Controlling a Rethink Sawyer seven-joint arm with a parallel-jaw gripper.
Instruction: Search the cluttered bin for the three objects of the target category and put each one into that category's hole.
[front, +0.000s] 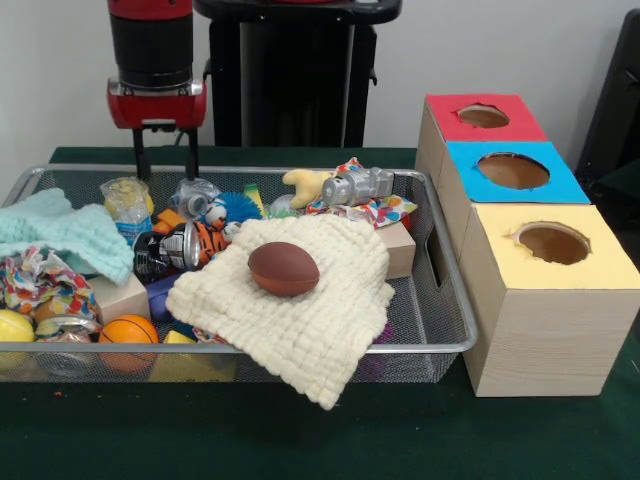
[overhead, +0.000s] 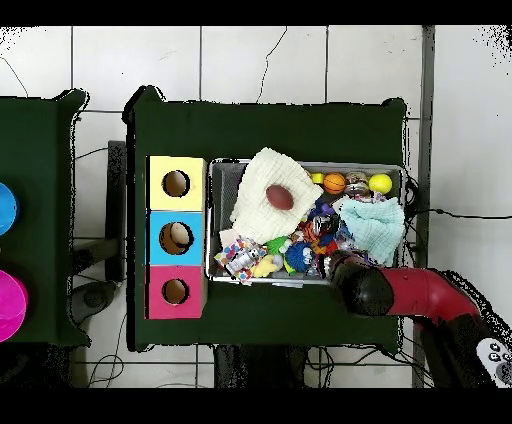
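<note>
Front view: gripper (front: 164, 152) hangs above the far left corner of the wire mesh bin (front: 455, 330), its two thin fingers (front: 137, 152) apart, pointing straight down, nothing between them. They sit above the clutter, touching none of it. Judgement: a hover posture, from which it can descend once a target is chosen.

Target category is not stated; the ball-type items look like the likeliest set. Brown football (front: 283, 268) lies on top of the cream knitted cloth (front: 300, 310), fully exposed, long axis roughly level, smooth oval. The cloth drapes over the bin's near rim, so the ball rests on a soft, sagging base and may roll if nudged. Orange basketball (front: 128, 333) and yellow ball (front: 14, 326) sit against the near left wall, partly hidden by the rim and by patterned fabric (front: 35, 278).

Other contents: pale teal cloth (front: 60, 235) at left, tiger-striped can (front: 180, 248), blue spiky toy (front: 237, 207), silver toy camera (front: 357, 186) on a printed rag at the far side, wooden block (front: 400, 248).

Three boxes stand in a row just beside the bin's right wall: red-topped box (front: 480, 120) farthest, blue-topped box (front: 512, 172) in the middle, yellow-topped box (front: 555, 250) nearest, each with one round hole. No object visibly rests on any top.

Overhead view: arm (overhead: 420, 295) enters over the bin's edge beside the teal cloth; football (overhead: 279, 197) lies near the yellow box (overhead: 176, 184).
</note>
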